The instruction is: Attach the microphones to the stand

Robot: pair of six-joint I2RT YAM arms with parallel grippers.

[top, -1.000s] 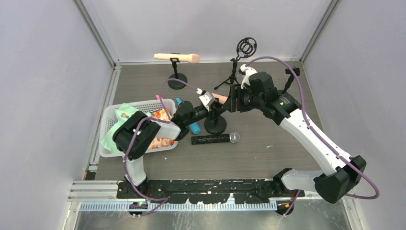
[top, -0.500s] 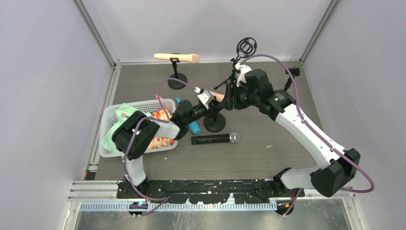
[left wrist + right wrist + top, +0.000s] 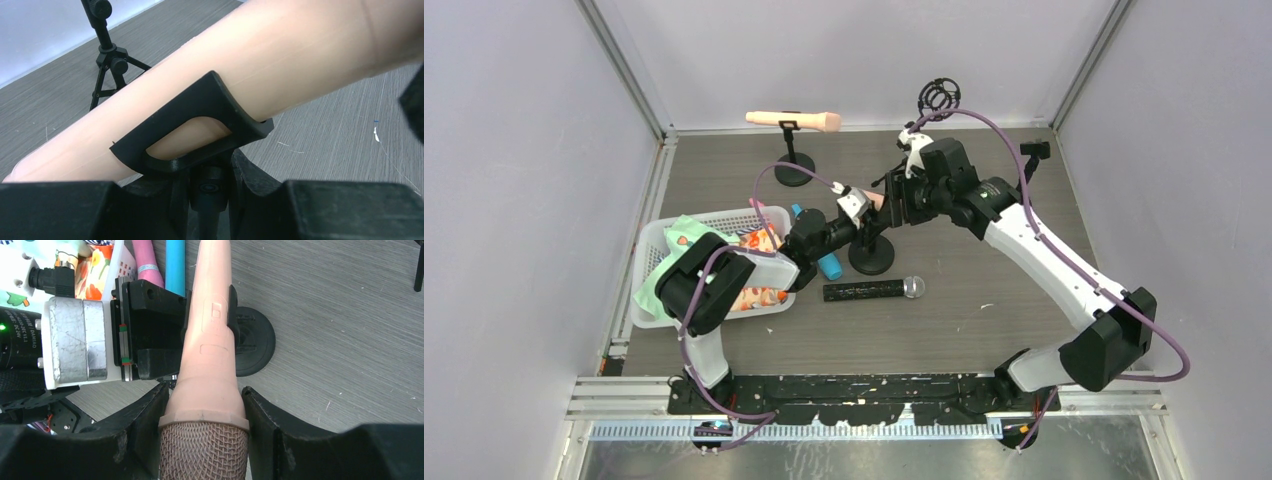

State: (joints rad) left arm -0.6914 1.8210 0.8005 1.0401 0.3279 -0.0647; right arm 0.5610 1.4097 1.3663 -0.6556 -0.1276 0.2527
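vs a second ago: right arm has swung inward and left, its elbow pulled off the right wall; right gripper (image 3: 894, 200) has shifted slightly far-left; centre stand (image 3: 871, 260) barely moved; loose mics unchanged.
left gripper (image 3: 210, 185) clenched on the centre stand's post just under the clip (image 3: 200, 107); right gripper fingers (image 3: 150, 410) grasp the held peach microphone (image 3: 207, 340) at the collar below its mesh head; its body sits in the clip.
count: 5 mics; held peach microphone; far peach microphone (image 3: 794, 120) on the far stand (image 3: 794, 172); black microphone (image 3: 864, 290) flat on the table; blue and pink microphones just beside the basket (image 3: 724, 214).
stands: 2 round-base, 1 tripod (image 3: 107, 65), 1 more behind the right arm.
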